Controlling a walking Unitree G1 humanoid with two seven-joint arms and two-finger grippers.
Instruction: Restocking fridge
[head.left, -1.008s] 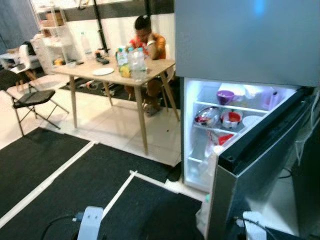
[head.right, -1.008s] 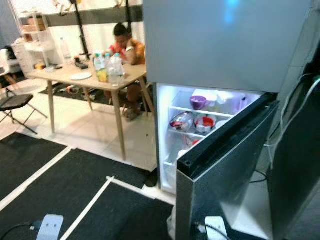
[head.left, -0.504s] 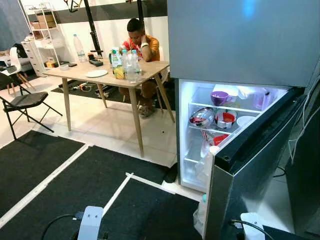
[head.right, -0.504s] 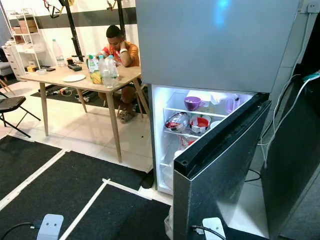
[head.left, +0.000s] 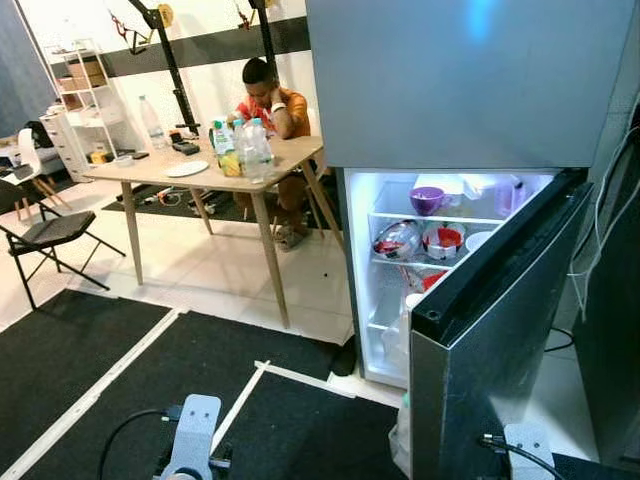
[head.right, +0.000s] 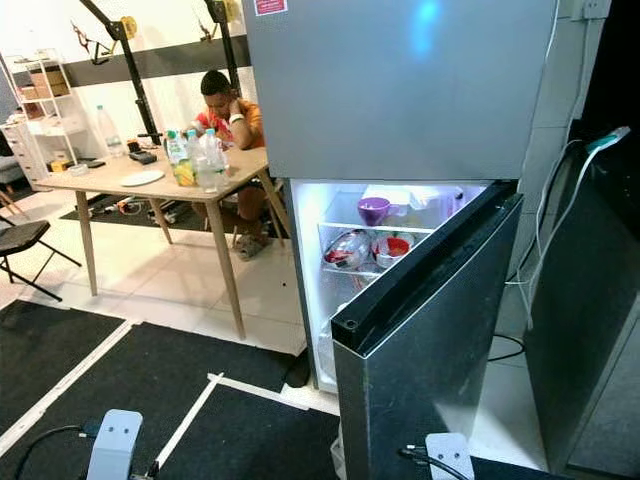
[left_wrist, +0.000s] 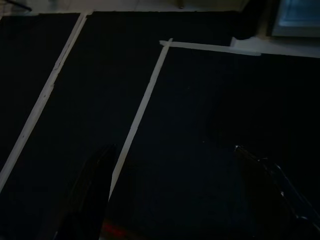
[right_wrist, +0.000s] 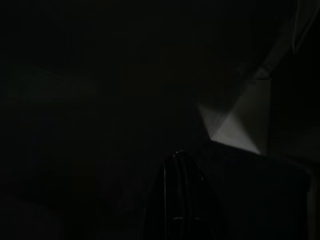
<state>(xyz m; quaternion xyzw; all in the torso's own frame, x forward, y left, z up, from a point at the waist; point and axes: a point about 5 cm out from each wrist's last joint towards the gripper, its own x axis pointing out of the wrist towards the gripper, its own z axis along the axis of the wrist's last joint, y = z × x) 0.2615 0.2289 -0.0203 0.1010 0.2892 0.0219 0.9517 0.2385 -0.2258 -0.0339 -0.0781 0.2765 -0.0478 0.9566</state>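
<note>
Grey fridge (head.left: 470, 80), lower door (head.left: 500, 330) open, lit shelves stocked

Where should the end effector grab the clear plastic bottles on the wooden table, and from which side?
Grip one of the clear plastic water bottles around its mid-body, probably side-on from the near corner of the light wooden table. They stand upright in a tight cluster by that corner, so the outermost is likely easiest; the seated person is behind them. Both end effectors hang low over the black floor mat.

A person (head.left: 268, 100) sits behind the wooden table; a black folding chair (head.left: 45, 228) stands left; white tape lines (head.left: 240, 400) cross the black mats (head.left: 90, 350).
</note>
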